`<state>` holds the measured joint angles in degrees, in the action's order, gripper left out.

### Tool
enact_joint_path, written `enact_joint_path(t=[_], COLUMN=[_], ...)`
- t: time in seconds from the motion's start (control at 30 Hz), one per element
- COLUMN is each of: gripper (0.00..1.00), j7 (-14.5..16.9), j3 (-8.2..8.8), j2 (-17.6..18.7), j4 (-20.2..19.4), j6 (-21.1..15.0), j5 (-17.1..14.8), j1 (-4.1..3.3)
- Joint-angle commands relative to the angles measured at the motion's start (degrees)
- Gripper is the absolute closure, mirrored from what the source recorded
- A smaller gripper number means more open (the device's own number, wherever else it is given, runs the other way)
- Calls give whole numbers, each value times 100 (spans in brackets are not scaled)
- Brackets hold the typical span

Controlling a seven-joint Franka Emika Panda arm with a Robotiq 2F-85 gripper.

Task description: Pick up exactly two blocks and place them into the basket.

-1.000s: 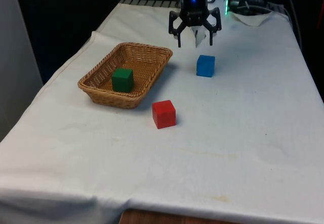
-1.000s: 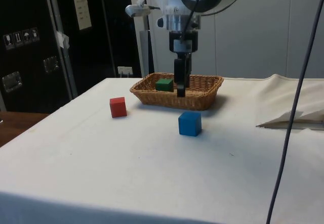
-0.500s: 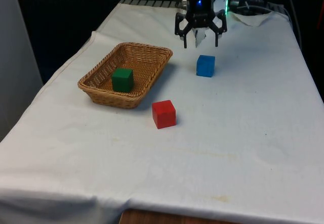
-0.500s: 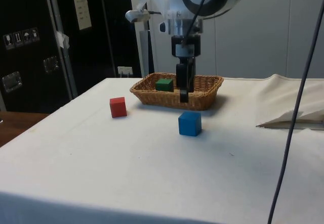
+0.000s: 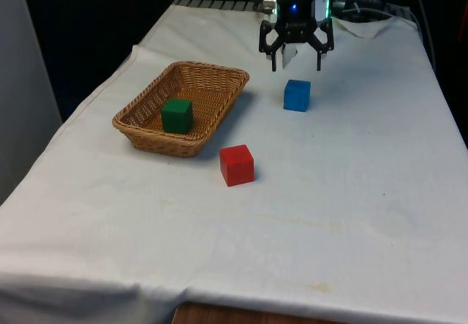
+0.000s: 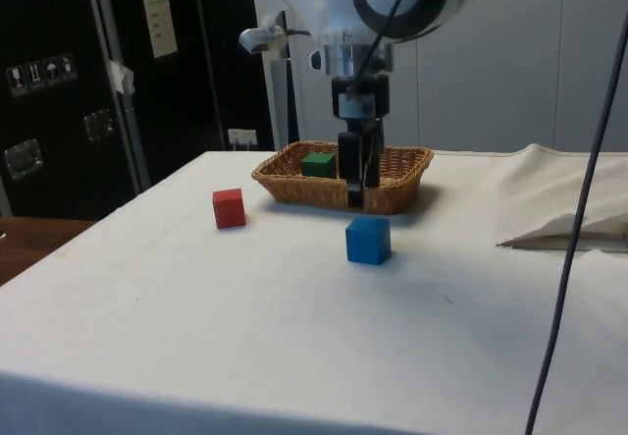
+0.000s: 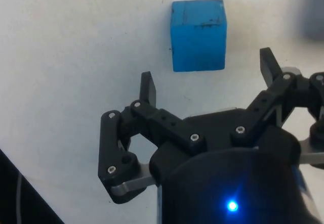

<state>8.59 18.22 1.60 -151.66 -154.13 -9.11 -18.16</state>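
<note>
The green block (image 5: 177, 115) already sits inside the basket (image 5: 144, 139), so one block looks done and two more are still outside; the step in hand seems to be getting the second block.

The gripper (image 5: 296, 59) hangs in the air with its two fingers wide apart and nothing between them; it is just past the far side of the blue block (image 5: 297, 95), a little above it and not touching it. In the wrist view the blue block (image 7: 198, 34) lies on the white cloth (image 7: 76, 42) just ahead of the open fingers (image 7: 147, 87), not yet between them.

The red block (image 5: 237, 164) rests on the cloth near the basket's near corner, well apart from the gripper; the blue block lies to the front view's right of the basket.

My guess for the next move: slide a bit nearer so the fingers sit on both sides of the blue block; go down; squeeze; then lift it over to the basket.

A small pale sign (image 6: 157, 21) hangs on the dark cabinet (image 6: 59, 81) in the side view; its words are too small to read; the blocks show no writing.
</note>
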Motion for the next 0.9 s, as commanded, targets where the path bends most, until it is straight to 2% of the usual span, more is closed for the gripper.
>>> enact_joint_path(t=[0.0,0.03,0.1,0.3,0.33,0.37,0.5,0.87], gripper=[0,0,0,0,0,0,0,0], j7=[-63,0,-138,-384,-361,-401,-424,-390], j3=[-23,0,-46,-160,-138,-178,-218,-189], j2=[29,0,46,138,103,160,269,762], j4=[-6,0,-6,6,6,17,69,258], j6=[-69,0,-74,-109,-29,-109,-149,-332], j5=[-46,0,-52,-92,-11,-97,-120,-103], j1=[-17,0,-23,-23,-6,-23,-11,17])
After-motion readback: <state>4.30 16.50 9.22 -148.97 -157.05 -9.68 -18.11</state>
